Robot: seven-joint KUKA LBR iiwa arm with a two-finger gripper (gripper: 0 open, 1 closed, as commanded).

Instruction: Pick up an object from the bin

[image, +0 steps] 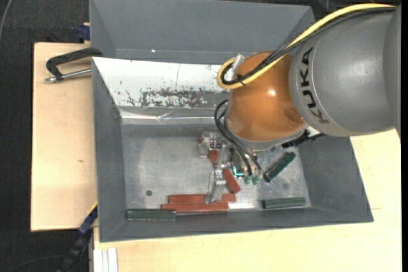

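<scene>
Hanging low in the bin, my gripper sits just above the right end of the red-brown strips, which lie flat on the floor close to the near wall. A small red-brown piece is right beside the tip, touching it or nearly so; I cannot tell which. Nor can I tell whether my hand is wide, narrow or closed on anything, because my orange cover hides most of it from above. So I claim nothing as held.

The risks, as I judge them, start with the strips. They look flat and thin and appear to overlap, so a closing hand may slide over the top. It may also pinch one edge and drag a neighbour along until it drops. They lie close to the near wall, so a push downward or outward could wedge them against it or jam my tip on the metal floor. The small piece beside the tip could be nudged aside, or caught crookedly and lost on the lift.

A tilted dark green bar lies just to my right under the wrist, and a turn of the wrist might knock it. Another green bar rests by the near wall on the right and a third green bar at the near left corner. Both are apart from my tip and unlikely to interfere.
</scene>
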